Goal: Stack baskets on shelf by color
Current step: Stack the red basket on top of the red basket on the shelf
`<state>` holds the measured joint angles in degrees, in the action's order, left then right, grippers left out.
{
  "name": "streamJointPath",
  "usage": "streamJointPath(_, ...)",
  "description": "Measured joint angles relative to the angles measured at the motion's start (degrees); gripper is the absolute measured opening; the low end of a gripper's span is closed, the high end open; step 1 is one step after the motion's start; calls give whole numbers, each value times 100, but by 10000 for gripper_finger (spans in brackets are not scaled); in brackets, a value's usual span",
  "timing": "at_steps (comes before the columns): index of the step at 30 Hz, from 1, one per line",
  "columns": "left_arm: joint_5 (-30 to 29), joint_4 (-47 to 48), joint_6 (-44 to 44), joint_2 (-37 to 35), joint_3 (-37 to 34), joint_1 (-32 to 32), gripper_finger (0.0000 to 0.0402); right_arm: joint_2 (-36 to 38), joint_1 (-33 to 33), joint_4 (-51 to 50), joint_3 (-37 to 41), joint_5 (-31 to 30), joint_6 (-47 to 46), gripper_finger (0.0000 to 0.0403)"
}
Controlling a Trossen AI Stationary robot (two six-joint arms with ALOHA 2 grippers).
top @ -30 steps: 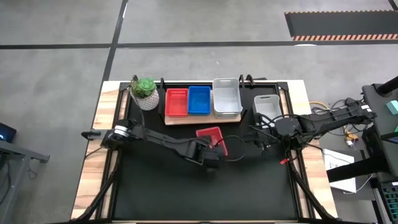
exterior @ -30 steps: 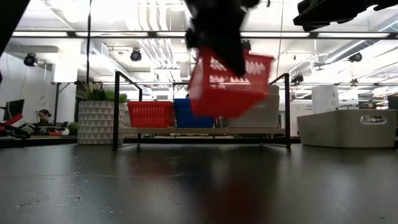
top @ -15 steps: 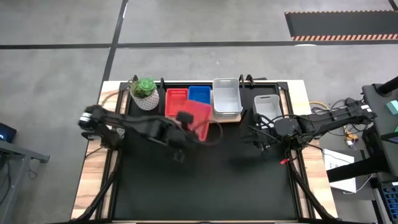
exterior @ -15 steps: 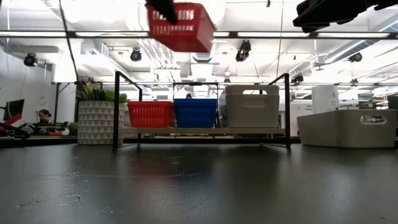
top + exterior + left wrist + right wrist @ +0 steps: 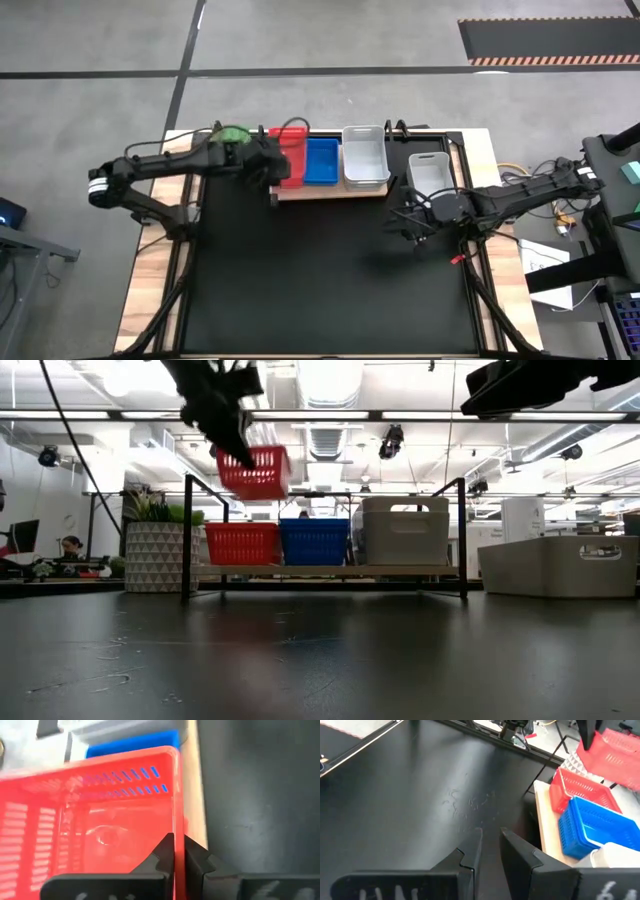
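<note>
My left gripper [image 5: 272, 172] is shut on a red basket [image 5: 256, 472] and holds it in the air over the shelf's left end. Below it a red basket [image 5: 243, 543], a blue basket [image 5: 320, 160] and a whitish basket [image 5: 365, 156] sit side by side on the light-wood shelf [image 5: 330, 191]. Another whitish basket [image 5: 428, 170] rests on the table right of the shelf. My right gripper [image 5: 490, 845] hovers over the table's right part, open by a narrow gap with nothing in it. My left gripper pinches one side wall of the red basket [image 5: 174, 827] at its rim, one finger inside the basket and one outside. The fingers [image 5: 161, 855] slant down from the table's left. The basket is lifted clear and slightly tilted, above the red basket on the shelf.
A white patterned plant pot [image 5: 155, 555] stands just left of the shelf, under my left arm. A black metal frame [image 5: 186, 535] rises around the shelf. Bare black tabletop [image 5: 330, 270] fills the near half.
My left gripper has swung from the table's middle up and toward the far left, rolling as it went. It carried the red basket to a spot above the shelf's red basket. The basket stayed clear of the table and has turned with the hand.
</note>
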<state>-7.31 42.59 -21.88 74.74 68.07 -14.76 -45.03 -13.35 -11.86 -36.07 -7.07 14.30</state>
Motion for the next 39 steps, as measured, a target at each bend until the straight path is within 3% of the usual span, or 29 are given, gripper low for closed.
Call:
streamJointPath(13,185,-119,-147,273,-174,-541,0,-195,-1,16,7,-2,-32,59)
streamJointPath(39,236,-99,-62,483,-181,-551,0,-202,-1,-11,57,0,-277,59)
